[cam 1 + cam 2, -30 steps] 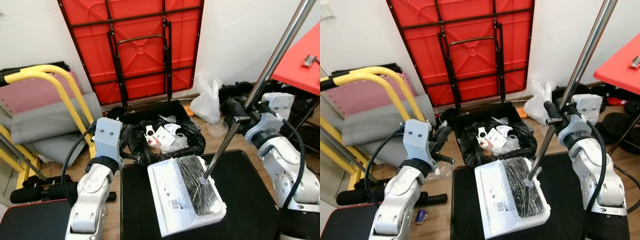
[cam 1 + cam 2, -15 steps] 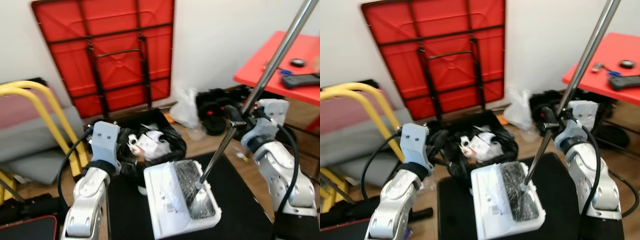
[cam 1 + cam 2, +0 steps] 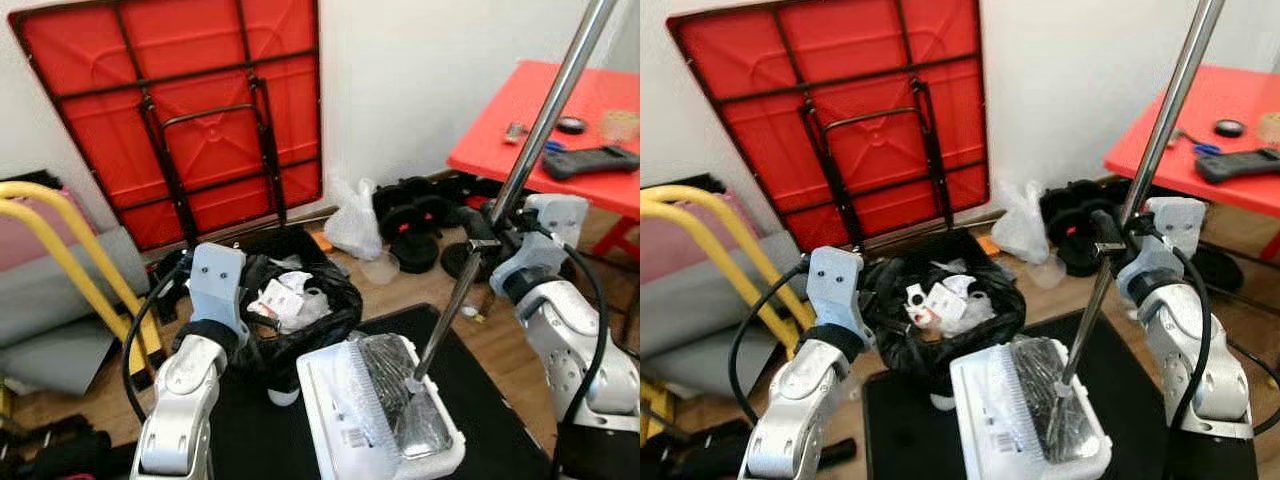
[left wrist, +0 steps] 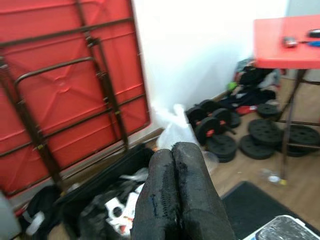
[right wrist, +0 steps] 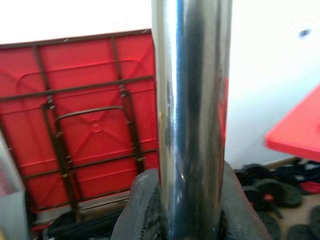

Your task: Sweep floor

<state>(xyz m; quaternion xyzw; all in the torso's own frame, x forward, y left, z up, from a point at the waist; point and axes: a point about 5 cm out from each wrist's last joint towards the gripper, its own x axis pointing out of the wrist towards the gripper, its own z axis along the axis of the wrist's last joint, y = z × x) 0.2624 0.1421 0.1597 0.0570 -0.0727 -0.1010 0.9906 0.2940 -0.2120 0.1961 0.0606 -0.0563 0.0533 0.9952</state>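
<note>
Folded red table (image 3: pixel 190 110); weight plates (image 3: pixel 415 215).

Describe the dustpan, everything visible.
The dustpan is white plastic, box-shaped, with a comb of teeth across its middle and a barcode sticker on its flat side. A shiny metal pole slants up from a joint in its dark tray to the right gripper, which is shut on the pole. The tray looks grey and glossy with debris or film. It sits over the black mat, just in front of the bin bag.
</note>
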